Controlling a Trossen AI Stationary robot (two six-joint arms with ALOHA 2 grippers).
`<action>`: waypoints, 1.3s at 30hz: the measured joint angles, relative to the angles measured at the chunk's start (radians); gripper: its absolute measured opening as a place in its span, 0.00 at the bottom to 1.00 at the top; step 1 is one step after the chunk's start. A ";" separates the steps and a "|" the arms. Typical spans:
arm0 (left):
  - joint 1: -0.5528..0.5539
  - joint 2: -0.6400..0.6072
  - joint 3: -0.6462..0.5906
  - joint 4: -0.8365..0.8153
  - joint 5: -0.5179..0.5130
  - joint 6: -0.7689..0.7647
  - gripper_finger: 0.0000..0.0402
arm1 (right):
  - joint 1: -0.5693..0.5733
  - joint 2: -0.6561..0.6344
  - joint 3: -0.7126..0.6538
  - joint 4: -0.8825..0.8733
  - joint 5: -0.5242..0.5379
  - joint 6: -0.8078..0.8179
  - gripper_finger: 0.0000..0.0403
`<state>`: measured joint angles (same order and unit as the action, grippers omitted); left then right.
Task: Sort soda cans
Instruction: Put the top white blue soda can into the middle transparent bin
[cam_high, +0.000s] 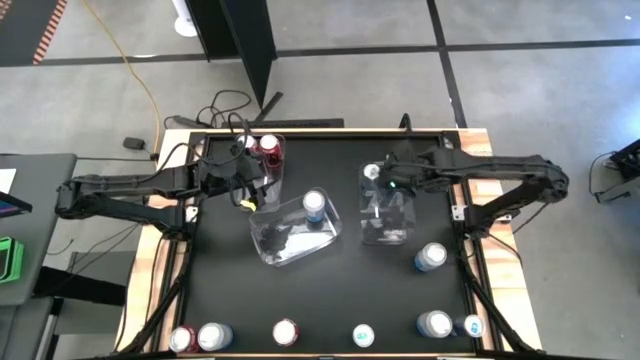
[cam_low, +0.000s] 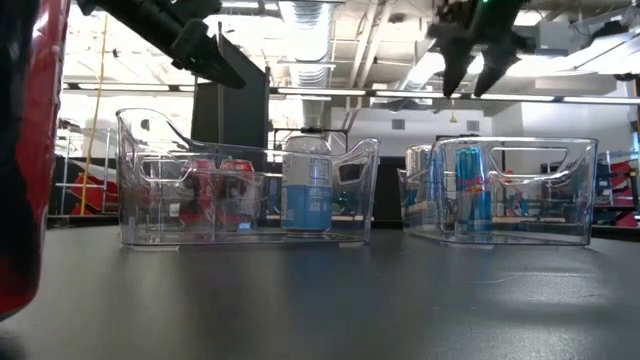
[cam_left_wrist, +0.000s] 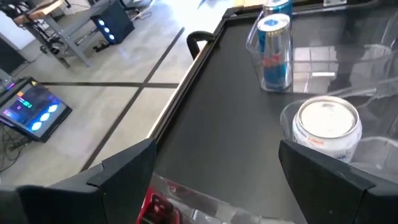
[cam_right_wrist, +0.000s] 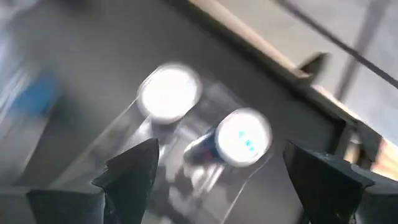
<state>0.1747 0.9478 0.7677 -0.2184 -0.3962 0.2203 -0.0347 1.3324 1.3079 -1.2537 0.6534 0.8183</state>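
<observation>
3 clear plastic bins sit on the black table (cam_high: 330, 300) in the high view. The narrow bin (cam_high: 268, 170) at upper left centre holds 2 red soda cans (cam_high: 268, 149). The tilted bin (cam_high: 295, 230) at centre holds 1 silver-white can with light blue (cam_high: 314, 205), upright with a silver top. The right bin (cam_high: 385, 205) right of centre holds slim dark blue cans; the low view shows 2 of them standing inside it.

More cans stand loose on the table. A silver-topped can (cam_high: 431, 257) is at lower right, just below the right bin. Along the bottom edge stand, from left to right, a red can (cam_high: 181, 338), a silver-topped can (cam_high: 214, 336), a red-and-white can (cam_high: 286, 332), a light blue can (cam_high: 363, 335), a silver can (cam_high: 434, 324) and a small blue can (cam_high: 472, 325).

The left arm reaches in from the left edge, its left claw (cam_high: 247, 190) between the narrow bin and the tilted bin; its fingers (cam_left_wrist: 124, 171) are spread apart with nothing between them. The right arm comes in from the right edge, its right claw (cam_high: 385, 185) above the right bin, fingers (cam_right_wrist: 134, 168) spread wide and empty over 2 can tops.
</observation>
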 joint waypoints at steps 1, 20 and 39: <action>0.000 0.000 0.005 -0.002 0.000 -0.007 0.84 | 0.028 -0.011 0.000 -0.009 -0.033 -0.043 0.89; -0.004 0.000 0.022 0.010 -0.006 -0.240 0.84 | 0.539 -0.123 0.000 -0.303 -0.522 -0.007 0.89; -0.004 0.000 0.022 0.037 -0.008 -0.224 0.84 | 0.783 -0.101 -0.149 -0.271 -0.540 0.426 0.99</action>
<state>0.1707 0.9482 0.7895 -0.1810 -0.4042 -0.0033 0.7483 1.2316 1.1589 -1.5245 0.1139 1.2441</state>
